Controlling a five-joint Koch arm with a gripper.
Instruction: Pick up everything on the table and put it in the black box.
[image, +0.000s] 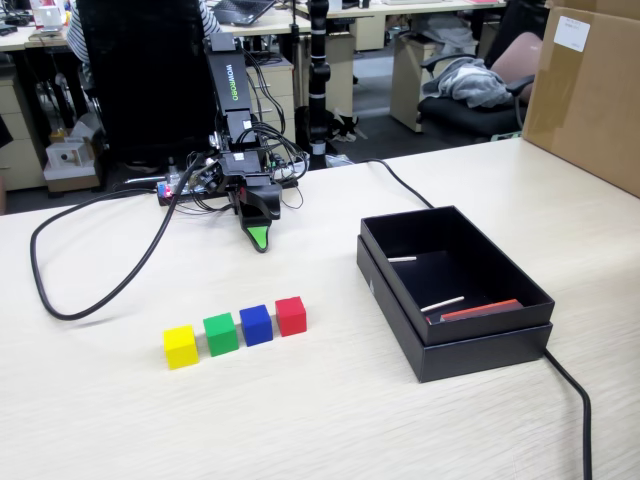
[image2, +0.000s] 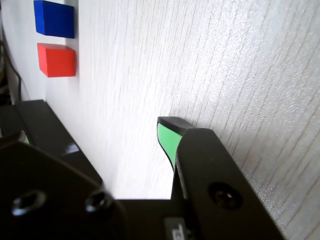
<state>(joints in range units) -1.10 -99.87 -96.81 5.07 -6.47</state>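
Four small cubes stand in a row on the pale table: yellow, green, blue and red. The black box sits to their right, holding white sticks and a flat red strip. My gripper points down at the table behind the row, well apart from the cubes. In the wrist view the gripper is open, with bare table between its green-padded fingers. The blue cube and red cube show at the upper left there.
A black cable loops over the table's left side, and another runs past the box toward the front right. A brown carton stands at the back right. Office chairs and desks lie beyond the table.
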